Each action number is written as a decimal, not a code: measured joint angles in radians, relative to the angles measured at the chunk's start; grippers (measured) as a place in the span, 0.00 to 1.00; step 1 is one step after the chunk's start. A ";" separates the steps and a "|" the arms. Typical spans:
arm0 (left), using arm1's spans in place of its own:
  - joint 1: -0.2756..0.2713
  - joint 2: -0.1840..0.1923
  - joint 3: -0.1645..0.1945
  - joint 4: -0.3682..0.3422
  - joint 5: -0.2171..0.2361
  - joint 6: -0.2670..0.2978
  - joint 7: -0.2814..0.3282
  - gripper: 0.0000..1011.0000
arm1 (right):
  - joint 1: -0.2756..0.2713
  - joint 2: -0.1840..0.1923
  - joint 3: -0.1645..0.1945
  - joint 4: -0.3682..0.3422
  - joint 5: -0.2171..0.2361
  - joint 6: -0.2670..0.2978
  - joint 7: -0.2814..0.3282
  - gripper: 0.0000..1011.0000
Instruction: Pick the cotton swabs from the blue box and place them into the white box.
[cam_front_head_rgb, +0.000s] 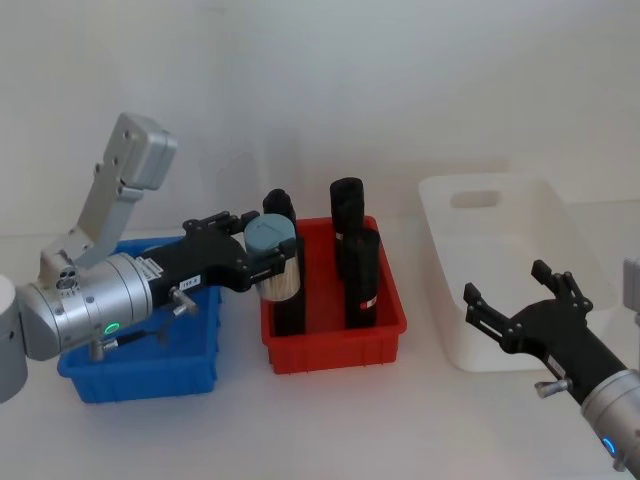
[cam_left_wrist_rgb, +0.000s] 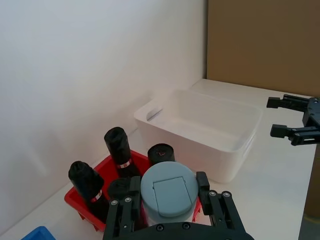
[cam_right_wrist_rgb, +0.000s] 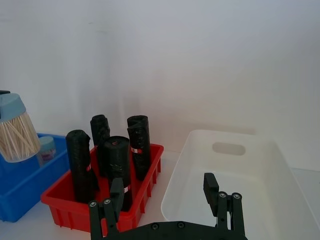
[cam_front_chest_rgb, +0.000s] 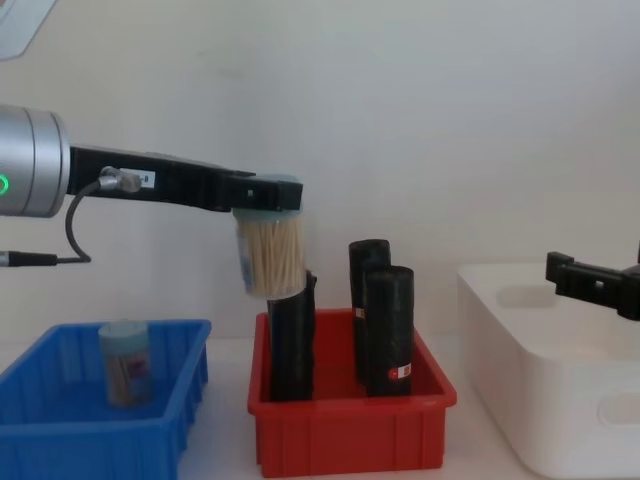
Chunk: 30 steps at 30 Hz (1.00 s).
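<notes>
red bin (cam_front_head_rgb: 335, 352) | on white table (cam_front_head_rgb: 330, 425) | four black rolls (cam_front_head_rgb: 347, 205) upright inside

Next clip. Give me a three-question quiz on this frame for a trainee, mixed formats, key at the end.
1. True or false: the left gripper holds a cotton swab jar raised clear of the blue box.
2. In the chest view, how many jars stand inside the blue box? A none, B one, C three.
3. Fill in: the right gripper has its fingers ____.
Key: 1 true. 2 B, one standing jar. 3 open.
</notes>
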 joint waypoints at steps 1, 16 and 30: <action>-0.003 -0.001 0.001 -0.001 0.000 0.001 -0.012 0.66 | 0.000 0.000 0.000 0.000 0.000 0.000 0.000 0.99; -0.020 -0.006 0.010 -0.006 -0.002 0.010 -0.072 0.66 | 0.001 0.002 -0.001 -0.002 -0.004 0.002 0.029 0.99; -0.025 -0.007 0.012 -0.008 -0.002 0.013 -0.091 0.66 | 0.027 0.006 -0.017 -0.022 -0.034 0.039 0.179 0.99</action>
